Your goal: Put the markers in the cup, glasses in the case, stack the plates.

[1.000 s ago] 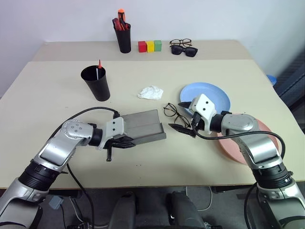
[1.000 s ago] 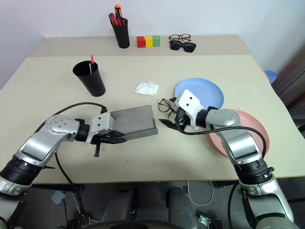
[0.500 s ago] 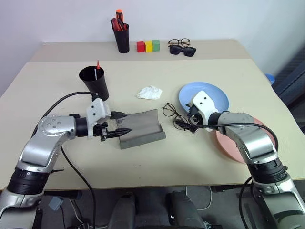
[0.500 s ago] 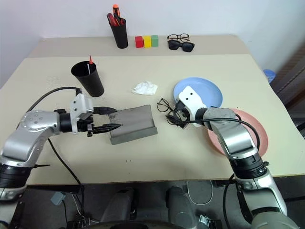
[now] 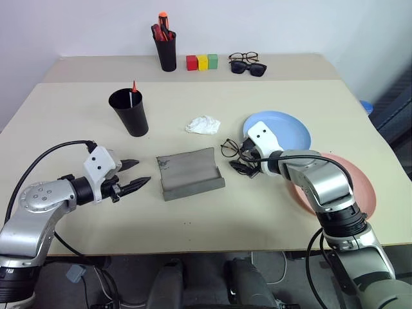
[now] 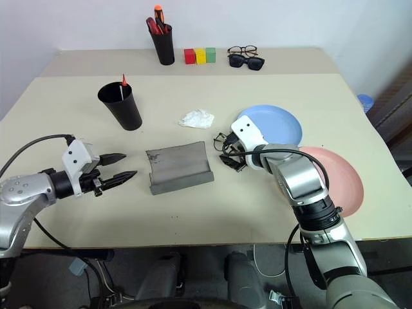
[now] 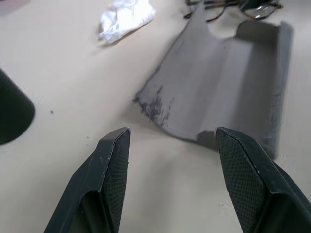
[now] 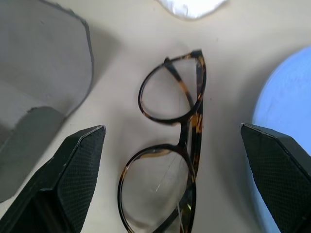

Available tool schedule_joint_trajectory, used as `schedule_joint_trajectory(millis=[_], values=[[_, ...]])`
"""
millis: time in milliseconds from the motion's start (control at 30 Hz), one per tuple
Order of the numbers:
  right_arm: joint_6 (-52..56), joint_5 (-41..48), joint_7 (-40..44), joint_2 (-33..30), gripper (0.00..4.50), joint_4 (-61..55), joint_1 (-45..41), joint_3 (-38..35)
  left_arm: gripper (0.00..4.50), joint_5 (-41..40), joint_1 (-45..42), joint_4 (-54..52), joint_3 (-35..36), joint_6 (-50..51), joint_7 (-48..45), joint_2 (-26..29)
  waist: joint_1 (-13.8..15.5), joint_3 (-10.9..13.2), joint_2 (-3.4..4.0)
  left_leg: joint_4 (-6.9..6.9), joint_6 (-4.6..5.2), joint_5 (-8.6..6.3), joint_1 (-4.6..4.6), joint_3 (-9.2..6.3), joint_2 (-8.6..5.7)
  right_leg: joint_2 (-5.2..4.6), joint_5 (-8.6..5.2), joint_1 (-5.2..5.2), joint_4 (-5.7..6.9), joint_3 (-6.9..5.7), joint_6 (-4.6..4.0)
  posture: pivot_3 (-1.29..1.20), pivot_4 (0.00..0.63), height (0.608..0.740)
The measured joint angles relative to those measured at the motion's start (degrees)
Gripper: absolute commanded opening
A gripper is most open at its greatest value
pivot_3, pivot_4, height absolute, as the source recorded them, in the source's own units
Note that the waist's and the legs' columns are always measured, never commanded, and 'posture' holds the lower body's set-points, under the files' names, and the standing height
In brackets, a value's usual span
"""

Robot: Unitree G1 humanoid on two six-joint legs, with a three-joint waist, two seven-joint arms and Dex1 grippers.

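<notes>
**L end effector off the case, R end effector over the glasses**

Head views: L end effector (image 5: 129, 174) now hangs clear of the case (image 5: 190, 173), off its left end w/ a gap of bare counter (image 5: 212, 225) between; fingers spread, nothing in them. One sec ago it was right on the case's left end; half a sec ago still at that end, fingers parting. Case lies open, lid up, in much the same spot as before. R end effector (image 5: 243, 158) has come down and in over the glasses (image 5: 233, 152), which lie on the counter between case and blue plate (image 5: 286, 131); earlier its fingers sat higher up, already at the frames. Pink plate (image 5: 359, 187) lies beside the R forearm, unstacked, as before. Cup (image 5: 129, 112) stands beyond the L end effector, a marker poking out of its top. Crumpled tissue (image 5: 203, 125) beyond the case. At the far edge: pen holder (image 5: 167, 50), colour blocks (image 5: 202, 62), sunglasses (image 5: 248, 67).

L wrist view: both fingers (image 7: 114, 170) wide apart, empty; open case just ahead of them, not touching. Tissue past the case, cup edge off to one side.

R wrist view: fingers (image 8: 77, 160) spread wide, one each side of the glasses, which lie flat on the counter betw them; can't tell any contact. Case corner by one finger, blue plate rim by the other.
</notes>
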Motion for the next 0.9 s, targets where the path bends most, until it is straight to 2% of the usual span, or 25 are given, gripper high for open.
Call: schedule_joint_trajectory(millis=[67, 133, 300, 333, 700, 800, 900], values=[[0.5, 0.0, -0.2, 0.0, 3.68, 0.0, -0.4, 0.3, 2.84, -0.5, 0.7, -0.9, 0.0, 0.2, 0.0, 0.0, 0.0, 0.0, 0.00, -0.01, 0.00, 0.00, 0.01, 0.00, 0.00, 0.00, 0.00, 0.00, 0.00, 0.00, 0.00, 0.00, 0.150, 0.740], [0.6, 0.0, -0.3, 0.1, 2.81, 0.1, -0.6, 0.3, 2.84, -1.1, 1.2, -1.0, 0.0, 0.3, -0.1, -0.1, 0.0, 0.0, 0.00, -0.01, 0.00, 0.00, 0.01, 0.00, 0.00, 0.01, 0.00, 0.00, 0.00, 0.00, 0.00, 0.00, 0.150, 0.740], [0.6, 0.0, -0.9, 1.1, 0.16, 0.6, -0.9, 0.5, 2.84, -1.3, 1.2, -1.0, 0.0, 0.2, -0.1, -0.5, 0.0, 0.0, 0.00, -0.01, 0.00, 0.00, 0.01, 0.00, 0.00, 0.02, 0.00, 0.00, 0.00, 0.00, 0.00, 0.00, 0.150, 0.740], [0.6, 0.0, -1.1, 1.3, 0.07, 0.9, -0.9, 0.5, 2.84, -1.3, 1.2, -1.1, 0.0, 0.2, -0.1, -0.7, 0.0, 0.0, 0.00, -0.01, 0.00, 0.00, 0.01, 0.00, 0.00, 0.01, 0.00, 0.00, 0.00, 0.00, 0.00, 0.00, 0.150, 0.740], [0.1, -0.6, -1.4, 1.2, 0.07, 1.3, -1.0, 1.4, 2.84, -2.2, 1.3, -2.2, -0.2, -1.0, -0.4, -1.7, 0.0, 0.0, 0.00, -0.02, 0.00, 0.00, 0.01, 0.00, 0.00, 0.02, 0.00, -0.01, 0.00, 0.00, 0.00, 0.00, 0.150, 0.740], [-1.8, -1.1, -0.7, 0.1, 0.89, 1.2, -1.0, 1.6, 2.84, -2.0, 1.8, -1.3, -0.2, -1.9, -0.7, -1.7, 0.0, 0.0, 0.00, -0.03, 0.00, 0.00, 0.01, 0.01, 0.00, 0.02, 0.00, -0.01, 0.00, 0.00, 0.00, 0.00, 0.150, 0.740], [-3.5, -2.2, -0.2, -1.3, 2.39, 1.2, -1.8, 2.0, 2.84, -1.8, 2.3, -0.1, -0.2, -3.2, -1.2, -1.8, 0.0, 0.0, 0.00, -0.02, 0.00, 0.00, 0.01, 0.01, 0.00, 0.02, 0.00, -0.01, 0.00, 0.00, 0.00, 0.00, 0.150, 0.740]])
